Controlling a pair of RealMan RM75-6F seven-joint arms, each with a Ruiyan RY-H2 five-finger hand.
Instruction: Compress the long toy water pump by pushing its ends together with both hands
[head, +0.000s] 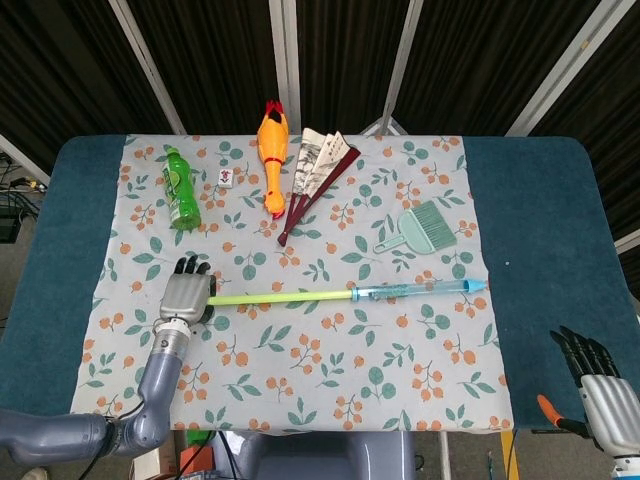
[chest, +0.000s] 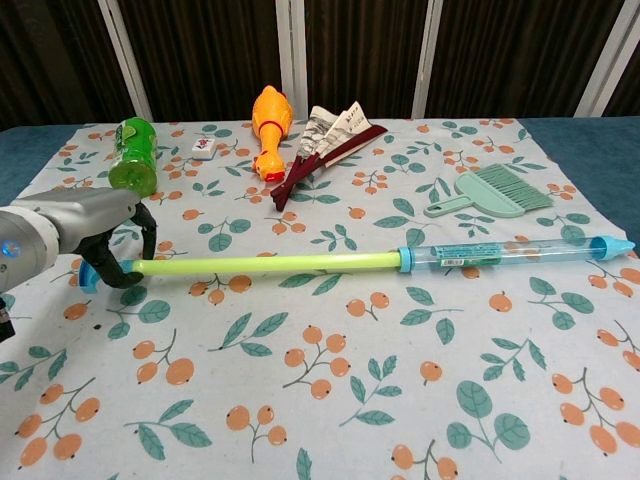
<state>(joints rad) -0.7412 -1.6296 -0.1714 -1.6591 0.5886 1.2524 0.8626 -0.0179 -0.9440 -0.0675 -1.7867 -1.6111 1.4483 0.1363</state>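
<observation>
Head view looks steeply down on the whole table (head: 540, 200) — chest view low, closer, facing forward — sharing its patterned cloth (chest: 330, 400).
</observation>
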